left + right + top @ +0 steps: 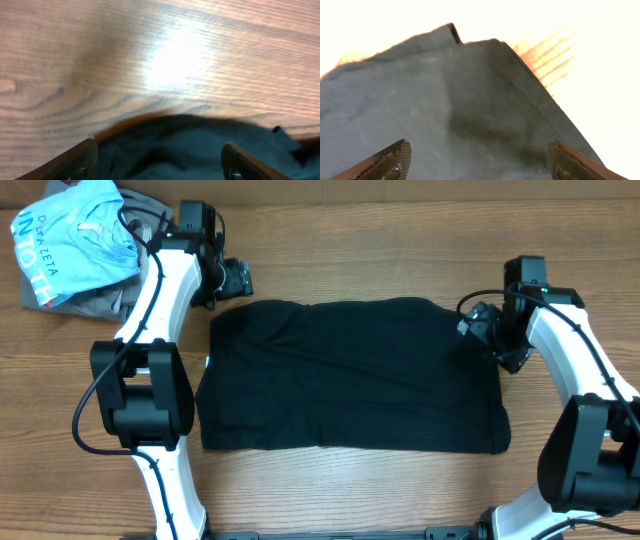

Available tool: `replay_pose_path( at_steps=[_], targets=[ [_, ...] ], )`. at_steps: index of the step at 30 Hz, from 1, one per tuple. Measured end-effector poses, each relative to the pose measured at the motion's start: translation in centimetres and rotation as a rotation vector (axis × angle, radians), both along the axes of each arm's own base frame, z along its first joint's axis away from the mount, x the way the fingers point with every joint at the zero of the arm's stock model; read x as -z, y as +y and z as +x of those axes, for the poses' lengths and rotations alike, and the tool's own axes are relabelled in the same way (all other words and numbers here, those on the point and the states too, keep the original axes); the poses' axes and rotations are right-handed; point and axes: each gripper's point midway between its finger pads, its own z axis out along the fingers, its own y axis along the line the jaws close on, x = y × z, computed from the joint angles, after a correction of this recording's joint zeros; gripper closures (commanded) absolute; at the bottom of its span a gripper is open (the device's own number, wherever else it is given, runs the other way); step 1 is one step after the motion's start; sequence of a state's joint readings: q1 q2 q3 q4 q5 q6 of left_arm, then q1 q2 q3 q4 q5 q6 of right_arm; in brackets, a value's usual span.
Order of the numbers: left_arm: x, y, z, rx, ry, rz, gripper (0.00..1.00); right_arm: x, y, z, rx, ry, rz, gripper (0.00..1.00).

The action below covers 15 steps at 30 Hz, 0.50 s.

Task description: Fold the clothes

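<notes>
A black garment [350, 375] lies flat in the middle of the wooden table, folded into a wide rectangle. My left gripper [232, 280] is open, just above the garment's far left corner; its wrist view shows the dark cloth edge [200, 145] between the spread fingers [160, 160]. My right gripper [480, 325] is open at the garment's far right corner; its wrist view shows the cloth corner [470, 100] between the spread fingers [480, 160]. Neither gripper holds cloth.
A pile of other clothes sits at the far left corner of the table: a light blue printed shirt [70, 235] on top of grey garments [95, 300]. Bare wood surrounds the black garment.
</notes>
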<state>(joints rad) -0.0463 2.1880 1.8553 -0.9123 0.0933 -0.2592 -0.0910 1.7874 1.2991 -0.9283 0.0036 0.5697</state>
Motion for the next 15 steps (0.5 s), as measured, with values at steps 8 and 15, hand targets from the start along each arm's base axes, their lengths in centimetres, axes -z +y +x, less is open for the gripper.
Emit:
replay_pose_path(
  at_steps=[8, 15],
  targets=[
    [-1.0, -6.4, 2.7, 0.206, -0.152, -0.057, 0.21, -0.5, 0.5, 1.6, -0.048, -0.069, 0.018, 0.09],
    [4.4, -12.2, -1.2, 0.496, -0.009, -0.065, 0.18, -0.3, 0.7, 1.0, -0.057, -0.045, 0.032, 0.09]
  ],
)
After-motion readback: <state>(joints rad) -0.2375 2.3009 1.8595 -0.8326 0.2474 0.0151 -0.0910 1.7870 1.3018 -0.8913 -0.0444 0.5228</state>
